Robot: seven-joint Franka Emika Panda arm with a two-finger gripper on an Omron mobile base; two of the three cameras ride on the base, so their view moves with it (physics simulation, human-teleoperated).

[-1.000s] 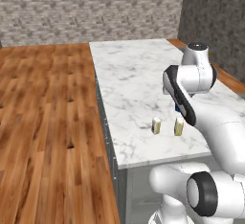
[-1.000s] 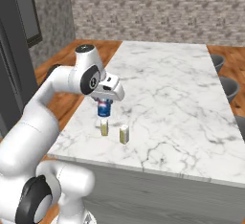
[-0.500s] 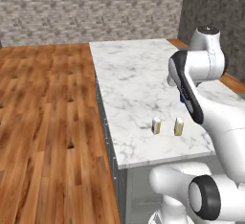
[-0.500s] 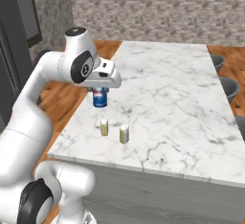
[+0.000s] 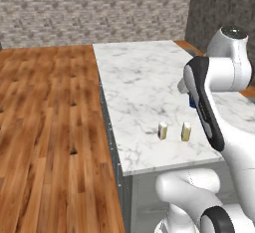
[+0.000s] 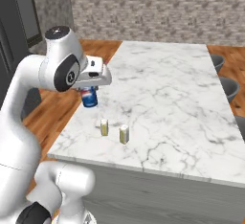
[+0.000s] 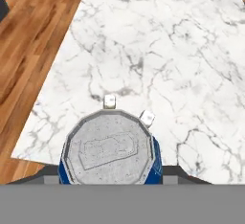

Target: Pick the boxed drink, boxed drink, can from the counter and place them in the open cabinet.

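Note:
My gripper (image 6: 89,93) is shut on the blue can (image 6: 89,97), holding it from above in the air over the left part of the white marble counter (image 6: 162,84). In the hand view the can's silver top (image 7: 109,146) sits between my fingertips. Below and beyond it, two cream boxed drinks (image 7: 109,101) (image 7: 147,117) stand upright. They stand side by side near the counter's front edge (image 6: 104,127) (image 6: 124,134), also seen from the left (image 5: 162,130) (image 5: 186,132). There the arm hides all but a blue sliver of the can (image 5: 191,101). I cannot make out the open cabinet.
Wooden floor (image 5: 45,127) lies to the left of the counter. A tall dark unit (image 6: 16,27) stands at the left edge of the right base view. Grey stools (image 6: 228,86) line the counter's far right side. A stone-textured wall (image 6: 158,7) closes the back.
The arm has swung upward and carried the can a little further from the two cartons, toward the counter's side edge. The cartons have not moved.

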